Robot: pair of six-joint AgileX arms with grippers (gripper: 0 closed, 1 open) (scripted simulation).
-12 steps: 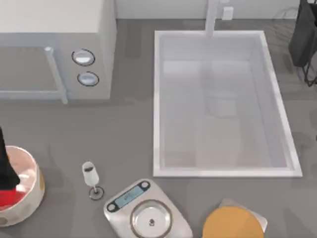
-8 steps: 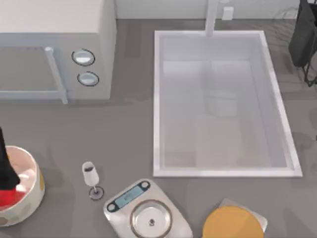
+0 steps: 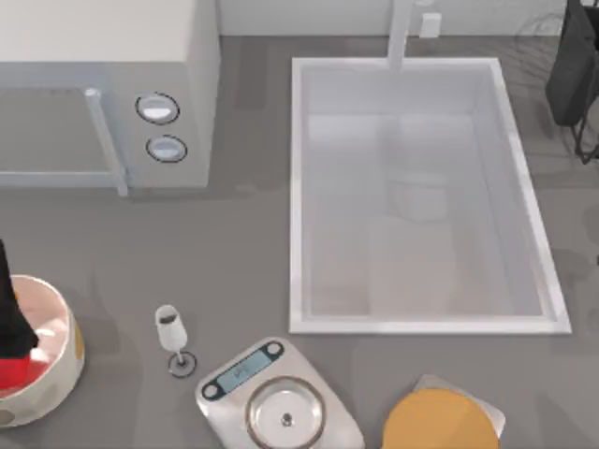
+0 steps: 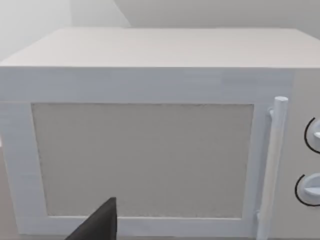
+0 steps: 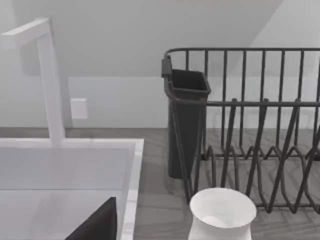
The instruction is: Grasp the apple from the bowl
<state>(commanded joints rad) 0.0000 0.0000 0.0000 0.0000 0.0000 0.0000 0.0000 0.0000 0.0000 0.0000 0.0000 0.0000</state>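
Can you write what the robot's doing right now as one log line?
phase: grasp | left gripper: in bowl, at apple | right arm: not engaged

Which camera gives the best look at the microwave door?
The left wrist view: it faces the microwave door straight on, with the whole panel and handle in frame. The top view looks down on the microwave, so its door appears foreshortened. The right wrist view faces the sink and rack.

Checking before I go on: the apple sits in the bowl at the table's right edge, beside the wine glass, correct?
Not quite. In the top view the bowl holding the apple is at the table's left edge; the wine glass does stand beside it.
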